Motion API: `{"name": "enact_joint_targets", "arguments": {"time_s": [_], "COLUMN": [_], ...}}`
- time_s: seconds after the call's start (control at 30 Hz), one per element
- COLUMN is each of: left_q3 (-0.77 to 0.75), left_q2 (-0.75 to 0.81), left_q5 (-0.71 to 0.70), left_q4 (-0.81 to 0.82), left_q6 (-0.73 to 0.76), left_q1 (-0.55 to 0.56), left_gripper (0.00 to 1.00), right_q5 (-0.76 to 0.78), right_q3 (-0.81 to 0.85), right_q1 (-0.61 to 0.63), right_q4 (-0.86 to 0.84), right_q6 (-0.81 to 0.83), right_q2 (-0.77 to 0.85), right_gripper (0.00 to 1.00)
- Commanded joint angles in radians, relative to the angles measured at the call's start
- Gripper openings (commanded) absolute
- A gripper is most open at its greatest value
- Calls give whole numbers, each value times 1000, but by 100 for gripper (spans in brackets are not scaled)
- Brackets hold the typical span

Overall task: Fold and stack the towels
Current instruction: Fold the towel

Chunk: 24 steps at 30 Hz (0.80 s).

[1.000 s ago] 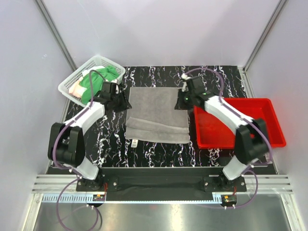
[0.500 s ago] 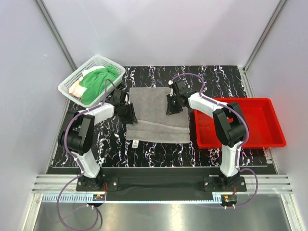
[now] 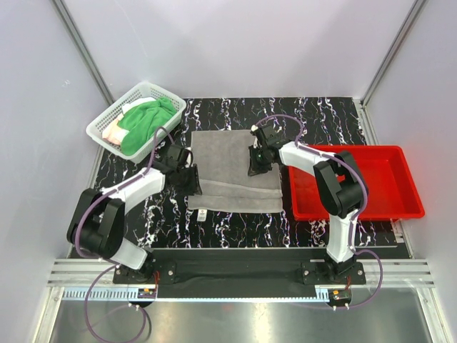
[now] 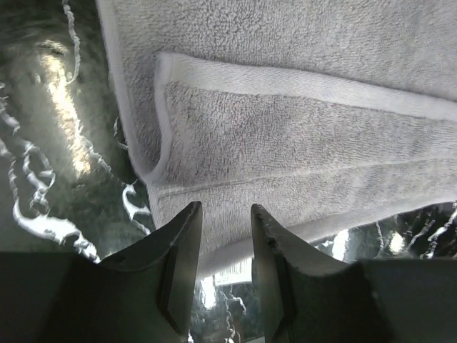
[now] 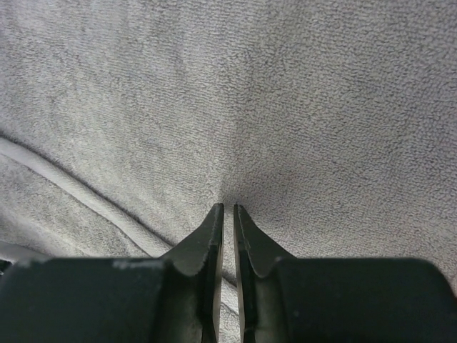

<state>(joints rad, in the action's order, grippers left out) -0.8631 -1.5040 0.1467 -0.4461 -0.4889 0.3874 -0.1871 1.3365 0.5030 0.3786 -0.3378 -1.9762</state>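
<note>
Grey towel (image 3: 228, 153) is lying flat on the table (image 3: 157, 207), one edge just beside the tray (image 3: 371, 179), with one long strip already doubled over. Right gripper (image 5: 228, 207) is down on the tray-side part of it. Its fingers are nearly together and the terry puckers right at the tips, so I'd call that a pinch on the top layer. Left gripper (image 4: 225, 211) sits at the edge away from the tray, fingers apart with the doubled hem showing between them, nothing clamped. This stuff looks light, thick and floppy, so I reckon it'll sag and drag rather than flip cleanly. I'd grab the hem at the corners, both layers, not mid-cloth. Green towel (image 3: 146, 121) is in the basket (image 3: 100, 125), well apart from the tray.
</note>
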Motion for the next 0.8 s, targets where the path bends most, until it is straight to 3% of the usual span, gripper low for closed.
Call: {"name": "enact_joint_targets", "arguments": {"time_s": [0.0, 0.27, 0.4, 0.77], "left_q3": [-34, -362, -488, -574], "left_q2": [64, -168, -292, -479], "left_q5": [-53, 6, 59, 132], "left_q4": [1, -65, -89, -66], "left_q6": [-31, -14, 1, 21], "left_q1": [-10, -139, -185, -219], "left_gripper": [40, 40, 40, 40], "right_q5": [-34, -52, -142, -388], "right_q3": [4, 79, 124, 237], "right_q1": [6, 69, 101, 143], "right_q4": [-33, -40, -95, -182], "right_q6": [-4, -23, -14, 111], "right_q2": [22, 33, -22, -168], "right_gripper": [16, 17, 18, 38]}}
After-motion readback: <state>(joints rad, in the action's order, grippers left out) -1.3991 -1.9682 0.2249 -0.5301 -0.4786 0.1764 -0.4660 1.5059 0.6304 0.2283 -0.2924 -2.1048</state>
